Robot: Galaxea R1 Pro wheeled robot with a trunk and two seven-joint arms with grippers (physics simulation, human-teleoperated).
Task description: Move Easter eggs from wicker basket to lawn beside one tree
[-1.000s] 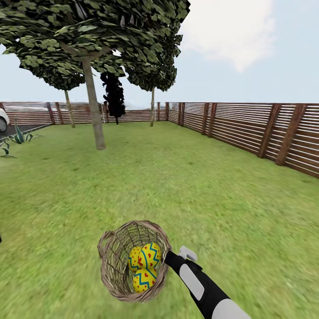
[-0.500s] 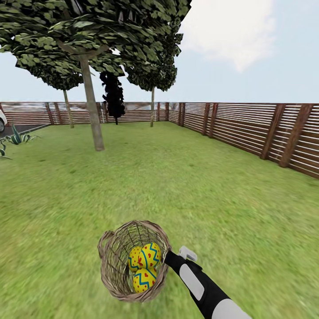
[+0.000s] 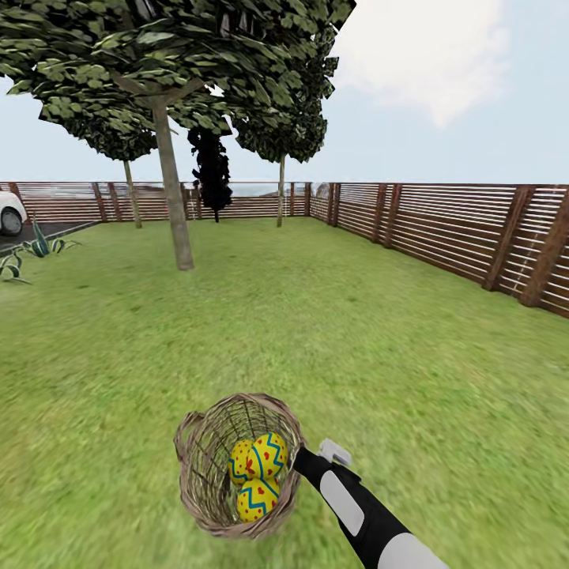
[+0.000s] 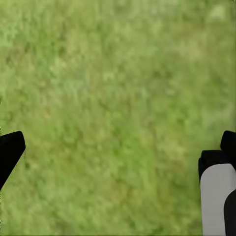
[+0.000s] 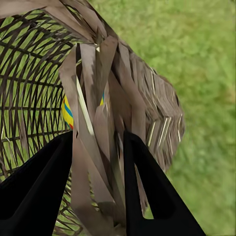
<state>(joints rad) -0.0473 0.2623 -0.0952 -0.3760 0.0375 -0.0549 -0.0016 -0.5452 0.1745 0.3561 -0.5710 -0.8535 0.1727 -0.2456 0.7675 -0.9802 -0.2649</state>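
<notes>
The wicker basket (image 3: 207,466) hangs tilted above the lawn (image 3: 356,340) in the head view, low and centre. My right gripper (image 3: 299,458) is shut on its braided rim (image 5: 105,98), with the black fingers (image 5: 44,191) on either side of the weave. Three yellow Easter eggs (image 3: 269,456) (image 3: 239,461) (image 3: 257,498) lie inside; a sliver of one egg (image 5: 67,112) shows through the twigs. The thick-trunked tree (image 3: 174,197) stands far ahead to the left. In the left wrist view, my left gripper (image 4: 120,142) is open over bare grass.
A brown slatted fence (image 3: 442,229) runs along the right and the back. Two thin-trunked trees (image 3: 133,194) (image 3: 280,190) and a narrow black tree (image 3: 212,170) stand near the back fence. At far left are a white car (image 3: 8,212), spiky plants (image 3: 35,245) and dark asphalt.
The whole head view has shifted a little, so the camera has moved: tree and fence sit slightly further right. The basket with its eggs stays held the same way.
</notes>
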